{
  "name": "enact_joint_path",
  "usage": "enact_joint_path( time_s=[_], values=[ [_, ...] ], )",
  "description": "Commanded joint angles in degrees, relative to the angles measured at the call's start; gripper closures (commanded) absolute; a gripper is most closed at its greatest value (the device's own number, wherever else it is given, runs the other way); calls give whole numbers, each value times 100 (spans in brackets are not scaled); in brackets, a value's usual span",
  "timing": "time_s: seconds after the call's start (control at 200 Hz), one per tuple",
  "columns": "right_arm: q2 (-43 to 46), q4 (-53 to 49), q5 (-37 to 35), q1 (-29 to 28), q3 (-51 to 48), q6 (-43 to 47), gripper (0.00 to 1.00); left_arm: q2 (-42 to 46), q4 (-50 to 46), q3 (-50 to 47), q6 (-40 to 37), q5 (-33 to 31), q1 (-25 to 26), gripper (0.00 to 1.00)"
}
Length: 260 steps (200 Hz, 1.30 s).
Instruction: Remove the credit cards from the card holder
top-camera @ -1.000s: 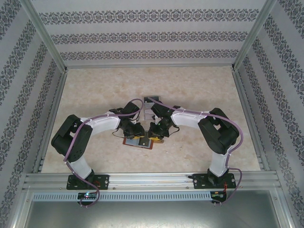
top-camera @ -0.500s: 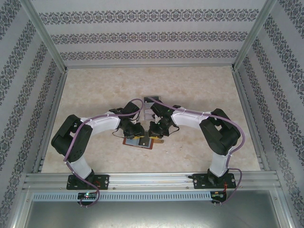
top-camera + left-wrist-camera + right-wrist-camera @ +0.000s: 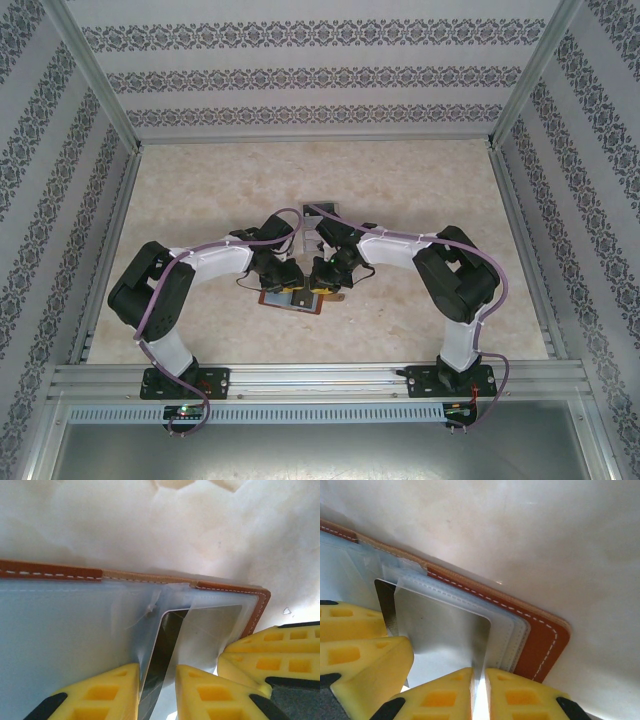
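So the card holder (image 3: 292, 299) is lying open and flat on the marbled table (image 3: 400, 190), midway between the two arms and a bit toward their side. Both grippers are down on it, side by side and nearly touching each other.

The right gripper (image 3: 480, 675) has its yellow fingers pressed almost together on the edge of a dark grey card (image 3: 440, 630), about as thin a pinch as you can get. The card sits partway in a clear sleeve (image 3: 515, 630) at the wallet's stitched end, and one rounded corner looks clear of the film. The left gripper (image 3: 157, 675) has its fingers close with a slim gap, straddling the card's other, darker edge where the film bunches up. I can't tell if it's actually clamping, or whether it has film, card or both.

My take on handling: the card is light, stiff and slick, so the bare edge or corner is the place to pinch, then pull straight along the sleeve's opening. Twist it and it'll probably jam. The film is soft and clingy and looks like it wants to come along. The wallet weighs next to nothing, so I'd guess it lifts or skates unless the other arm pins the leather or the sleeve down.
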<state>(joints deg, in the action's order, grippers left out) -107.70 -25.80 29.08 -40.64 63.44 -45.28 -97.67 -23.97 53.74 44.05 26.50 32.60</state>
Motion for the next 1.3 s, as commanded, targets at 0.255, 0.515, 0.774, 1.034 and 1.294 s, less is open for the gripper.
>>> enact_joint_path(
  time_s=[0.255, 0.515, 0.774, 1.034, 1.294],
  values=[
    [-242, -10, -25, -58, -68, -34, 83, 279, 208, -139, 112, 4, -25, 87],
    [-259, -30, -26, -67, -71, -8, 83, 393, 216, -173, 136, -13, -60, 92],
    [-277, -74, -47, -62, -60, 23, 83, 454, 184, -192, 130, -39, -85, 94],
    [-269, -257, -188, -61, -12, 108, 83, 572, 55, -174, 61, -67, -144, 96],
    [-295, -375, -282, -51, 24, 167, 83, 685, -64, -170, 8, -92, -219, 95]
  ],
)
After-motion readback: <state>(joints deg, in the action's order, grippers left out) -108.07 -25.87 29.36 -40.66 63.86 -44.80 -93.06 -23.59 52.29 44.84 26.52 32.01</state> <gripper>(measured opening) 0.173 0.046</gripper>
